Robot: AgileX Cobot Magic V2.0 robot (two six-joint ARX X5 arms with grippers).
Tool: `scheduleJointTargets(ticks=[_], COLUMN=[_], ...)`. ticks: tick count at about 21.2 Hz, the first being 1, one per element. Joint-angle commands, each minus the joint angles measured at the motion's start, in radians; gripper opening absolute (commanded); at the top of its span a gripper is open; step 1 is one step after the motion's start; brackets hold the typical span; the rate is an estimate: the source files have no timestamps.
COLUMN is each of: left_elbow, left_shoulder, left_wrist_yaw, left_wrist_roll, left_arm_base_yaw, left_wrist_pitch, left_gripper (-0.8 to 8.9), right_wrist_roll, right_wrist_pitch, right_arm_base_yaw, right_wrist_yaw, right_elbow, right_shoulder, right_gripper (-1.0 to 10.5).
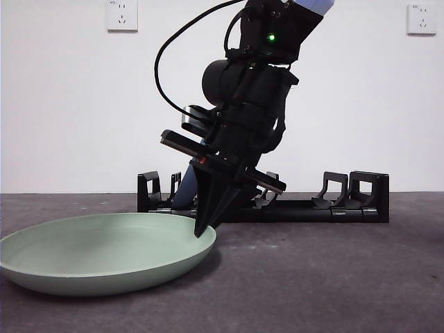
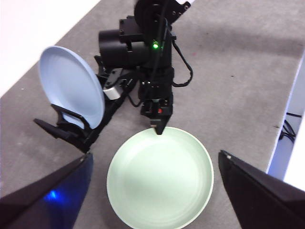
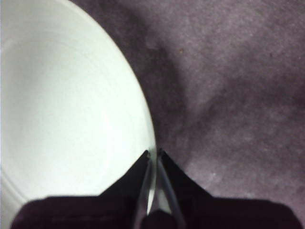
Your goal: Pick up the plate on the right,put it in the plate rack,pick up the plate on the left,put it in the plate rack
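Grey table (image 1: 333,277): right claw (image 1: 205,230) clamped on green plate (image 1: 104,253) rim; left claw (image 2: 152,210) apart.

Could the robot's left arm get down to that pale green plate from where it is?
Probably yes. The left gripper hangs open above the round pale green plate, nothing between. But the right gripper is already pinching the plate's far rim, so both would crowd it.

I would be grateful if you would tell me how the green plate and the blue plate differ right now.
The green plate lies flat on the table; the blue plate stands on edge in the plate rack. The right gripper pinches the green plate's rim; nothing holds the blue plate. Both are round and shallow.
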Motion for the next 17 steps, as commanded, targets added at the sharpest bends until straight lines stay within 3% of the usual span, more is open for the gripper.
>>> scheduleJointTargets(ticks=[1, 9, 17], left_elbow=[-0.001, -0.001, -0.001], left_shoulder=[0.011, 0.088, 0.321], left_wrist_yaw=[0.000, -0.027, -0.371], left_wrist_roll=[0.032, 0.149, 0.325], left_arm_base_yaw=[-0.027, -0.185, -0.491], left_wrist_pitch=[0.000, -0.023, 0.057], left_gripper=[4.47, 4.48, 4.47], right_wrist_roll=[-0.004, -0.039, -0.113], right_wrist_pitch=[-0.009, -0.116, -0.322], right_arm_base_yaw=[-0.001, -0.047, -0.177], right_wrist_yaw=[0.005, 0.004, -0.004], right_elbow=[-0.012, -0.012, -0.012], right_shoulder=[0.010, -0.144, -0.471], right_gripper=[-0.1, -0.1, -0.1])
